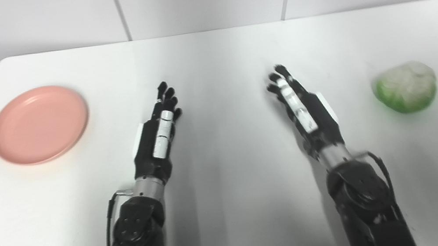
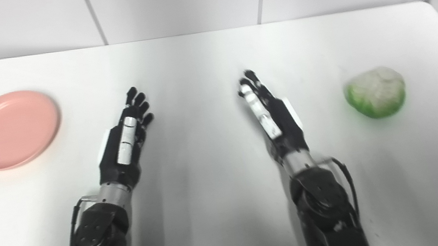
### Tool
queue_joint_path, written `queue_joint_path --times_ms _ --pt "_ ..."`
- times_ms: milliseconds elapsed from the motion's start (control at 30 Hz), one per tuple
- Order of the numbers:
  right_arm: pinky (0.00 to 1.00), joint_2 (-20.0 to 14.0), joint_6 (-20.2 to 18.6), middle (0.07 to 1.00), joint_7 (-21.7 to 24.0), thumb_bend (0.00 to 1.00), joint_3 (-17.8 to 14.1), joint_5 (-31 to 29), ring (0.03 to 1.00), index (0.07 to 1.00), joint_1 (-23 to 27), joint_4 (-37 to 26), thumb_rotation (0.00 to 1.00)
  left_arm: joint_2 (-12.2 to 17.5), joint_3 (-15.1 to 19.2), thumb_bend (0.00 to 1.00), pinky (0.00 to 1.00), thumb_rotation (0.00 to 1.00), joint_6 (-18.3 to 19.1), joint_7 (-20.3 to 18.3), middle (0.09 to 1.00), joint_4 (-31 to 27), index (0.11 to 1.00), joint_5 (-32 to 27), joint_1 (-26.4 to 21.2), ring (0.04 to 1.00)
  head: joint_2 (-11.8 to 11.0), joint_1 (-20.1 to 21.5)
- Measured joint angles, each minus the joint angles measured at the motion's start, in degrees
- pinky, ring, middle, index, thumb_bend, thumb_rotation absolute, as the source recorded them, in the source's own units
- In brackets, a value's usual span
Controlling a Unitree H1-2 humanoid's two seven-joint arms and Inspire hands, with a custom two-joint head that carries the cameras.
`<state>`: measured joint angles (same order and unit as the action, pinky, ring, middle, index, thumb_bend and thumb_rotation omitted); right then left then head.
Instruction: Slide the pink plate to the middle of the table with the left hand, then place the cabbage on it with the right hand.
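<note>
Both hands, left hand (image 1: 158, 133) and right hand (image 1: 303, 109), empty, fingers extended; no writing visible.

A pink plate (image 2: 10, 129) sits far to the left on the white table (image 2: 207, 53). A green cabbage (image 2: 375, 92) sits far to the right. The left hand (image 2: 126, 140) and right hand (image 2: 271, 114) reach out between them, fingers straight, holding nothing.

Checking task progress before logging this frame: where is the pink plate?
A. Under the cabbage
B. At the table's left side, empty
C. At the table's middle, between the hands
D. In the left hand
B: the pink plate lies empty at the left, apart from the open left hand; the cabbage sits far right.
</note>
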<state>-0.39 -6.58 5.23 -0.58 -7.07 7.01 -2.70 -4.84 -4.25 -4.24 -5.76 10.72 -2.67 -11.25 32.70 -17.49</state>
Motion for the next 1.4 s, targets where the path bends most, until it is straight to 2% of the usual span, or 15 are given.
queue_joint_path --times_ms 33,100,133,167,233,300,467,633,767,967,1000,1067,1233,1400 --pt "1.0 -0.2 1.6 0.94 0.6 0.69 -0.3 -0.4 0.927 0.962 0.1 1.2 0.8 -0.1 0.6 0.61 1.0 0.9 -1.4 0.3 1.0 1.8 1.0 -0.2 -0.9 1.0 -2.3 -1.8" --pt "1.0 -0.7 4.3 0.939 1.2 0.68 -0.4 -0.9 0.933 0.965 0.2 3.0 0.81 -0.3 1.8 0.59 1.0 0.88 -3.8 0.4 1.0 4.2 1.0 -1.3 -2.3 1.0 -2.4 -1.8" --pt "1.0 -1.1 6.4 0.938 1.6 0.67 -0.4 -0.9 0.935 0.966 0.3 4.2 0.82 -0.4 2.4 0.59 1.0 0.88 -4.8 0.7 1.0 4.9 1.0 -1.7 -3.0 1.0 -4.5 -3.1" --pt "1.0 -1.5 8.2 0.938 1.8 0.67 -0.4 -0.8 0.935 0.965 0.3 5.5 0.83 -0.5 3.2 0.58 1.0 0.89 -6.6 1.0 1.0 6.2 1.0 -2.4 -3.9 1.0 -4.5 -3.1" --pt "1.0 -1.8 10.1 0.952 2.2 0.64 -0.4 -0.9 0.945 0.973 0.5 6.7 0.83 -0.5 5.1 0.61 1.0 0.93 -7.8 1.7 1.0 7.1 1.0 -3.2 -5.0 1.0 -7.5 -3.8" --pt "1.0 -1.7 10.8 0.965 2.6 0.59 -0.4 -1.2 0.954 0.977 0.7 7.6 0.83 -0.2 6.9 0.66 1.0 0.92 -8.0 2.4 0.998 7.1 0.997 -4.7 -5.4 0.999 -8.3 -4.0" --pt "1.0 -1.8 12.4 0.972 2.7 0.52 -0.7 -1.6 0.961 0.984 0.7 8.0 0.83 1.1 10.3 0.68 1.0 0.9 -8.0 3.4 0.993 5.8 0.988 -7.8 -6.6 0.994 -8.5 -4.1" --pt "1.0 -1.7 12.8 0.964 2.5 0.52 -0.6 -0.8 0.952 0.981 0.7 7.9 0.84 3.0 13.5 0.69 1.0 0.89 -7.8 4.1 0.986 2.6 0.979 -10.1 -9.4 0.984 -8.5 -4.0" --pt "1.0 -1.5 12.8 0.963 2.5 0.51 -0.6 -1.1 0.95 0.983 0.7 7.9 0.82 5.0 15.9 0.69 1.0 0.94 -6.8 5.8 0.988 0.7 0.987 -10.2 -11.3 0.983 -8.5 -3.9" --pt "1.0 -1.5 12.8 0.967 2.5 0.53 -0.5 -0.9 0.956 0.984 0.5 7.7 0.82 9.9 18.8 0.7 0.99 1.0 -3.3 7.2 0.953 0.3 0.958 -10.4 -11.6 0.953 -8.5 -3.9" --pt "1.0 -1.5 12.8 0.966 2.5 0.55 -0.5 -0.9 0.956 0.984 0.5 7.7 0.81 10.8 19.3 0.7 0.98 1.0 -3.2 7.4 0.931 0.5 0.933 -10.3 -11.6 0.932 -7.8 -4.0" --pt "1.0 -1.5 12.8 0.97 2.5 0.56 -0.5 -1.0 0.958 0.992 0.3 7.5 0.82 12.5 20.6 0.7 0.96 1.0 -3.2 8.2 0.914 1.5 0.914 -10.0 -12.2 0.917 -7.8 -4.2" --pt "1.0 -1.5 12.8 0.969 2.5 0.5 -0.4 -0.8 0.957 0.988 -0.2 6.9 0.85 15.5 24.1 0.69 0.92 0.99 -3.3 9.7 0.869 6.6 0.872 -10.9 -14.3 0.874 -7.5 -4.5" --pt "1.0 -1.5 12.5 0.969 2.4 0.52 -0.4 -0.9 0.952 0.979 -0.2 6.7 0.83 18.0 25.7 0.69 0.85 0.97 -3.4 10.3 0.795 11.7 0.804 -11.3 -15.2 0.804 -7.3 -4.3"
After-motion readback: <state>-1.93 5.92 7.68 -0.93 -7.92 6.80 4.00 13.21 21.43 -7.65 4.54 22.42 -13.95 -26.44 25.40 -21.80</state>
